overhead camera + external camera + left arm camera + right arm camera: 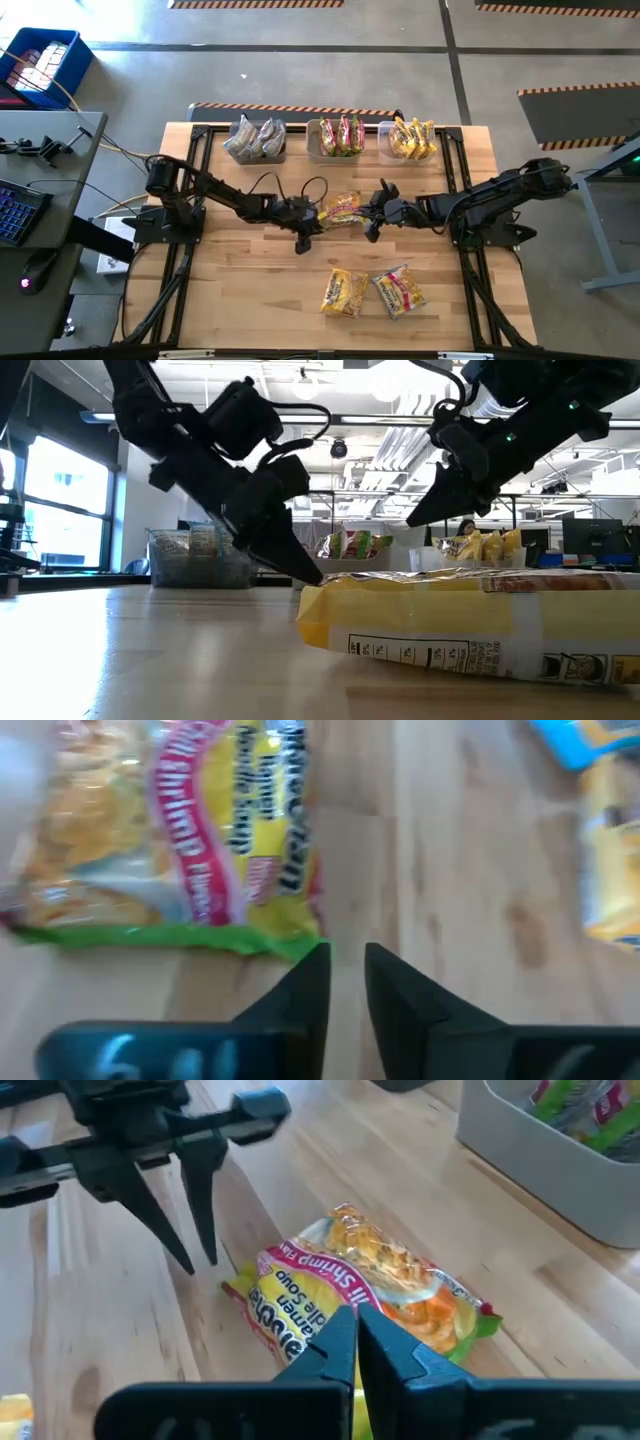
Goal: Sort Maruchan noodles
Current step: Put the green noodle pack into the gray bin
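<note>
Wooden planks make up the counter [250,290] that we work over, with grey floor around it. At its middle lies a lime shrimp packet [342,210], yellow with a green edge; in the right wrist view we read "Shrimp" on a pink band and "Soup" in blue. Our left end effector [303,240] stands just beside that packet's near-left corner, its fingers [310,990] nearly together with only a thin gap, tips down at the wood, clamped on nothing that we can see. Our right end effector [372,232] hangs at the packet's right edge with its fingers [338,1342] pressed together; whether they touch the wrapper we cannot tell.

Two more yellow packets [345,293] [399,291] lie side by side nearer the front edge. Along the far edge stand three bins: the left bin [255,139] with silvery packets, the middle bin [336,137] with green and red ones, the right bin [409,139] with yellow ones.
</note>
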`<state>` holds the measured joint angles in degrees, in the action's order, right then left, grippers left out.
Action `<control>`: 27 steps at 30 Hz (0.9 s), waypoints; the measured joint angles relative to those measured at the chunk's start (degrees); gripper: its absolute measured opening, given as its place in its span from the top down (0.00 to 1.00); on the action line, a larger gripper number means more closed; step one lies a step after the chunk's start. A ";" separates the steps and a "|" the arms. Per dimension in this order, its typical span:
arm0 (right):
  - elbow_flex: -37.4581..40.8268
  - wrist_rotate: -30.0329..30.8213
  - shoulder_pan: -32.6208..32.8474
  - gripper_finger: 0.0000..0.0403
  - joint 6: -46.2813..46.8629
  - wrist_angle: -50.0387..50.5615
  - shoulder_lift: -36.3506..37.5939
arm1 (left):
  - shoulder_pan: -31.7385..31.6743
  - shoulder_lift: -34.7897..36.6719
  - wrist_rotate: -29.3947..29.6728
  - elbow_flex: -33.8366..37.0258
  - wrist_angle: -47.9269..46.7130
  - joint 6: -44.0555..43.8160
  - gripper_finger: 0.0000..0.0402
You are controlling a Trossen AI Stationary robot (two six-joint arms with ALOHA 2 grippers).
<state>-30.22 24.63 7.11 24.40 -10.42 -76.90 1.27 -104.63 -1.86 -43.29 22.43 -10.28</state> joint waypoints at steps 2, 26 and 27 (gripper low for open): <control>-0.02 0.16 -0.35 1.00 -0.49 -0.03 0.00 | 1.30 0.36 4.93 0.00 -1.59 0.02 0.82; -0.02 1.72 -1.14 1.00 -1.35 -0.19 0.00 | 1.09 0.40 14.44 0.00 -0.65 -9.66 0.58; -0.02 1.72 -1.14 1.00 -1.36 -0.19 0.00 | 0.84 0.40 14.03 0.00 -0.62 -9.70 0.58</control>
<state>-30.24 26.35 5.98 23.04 -10.61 -76.90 2.11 -104.22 12.17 -43.29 21.81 -19.97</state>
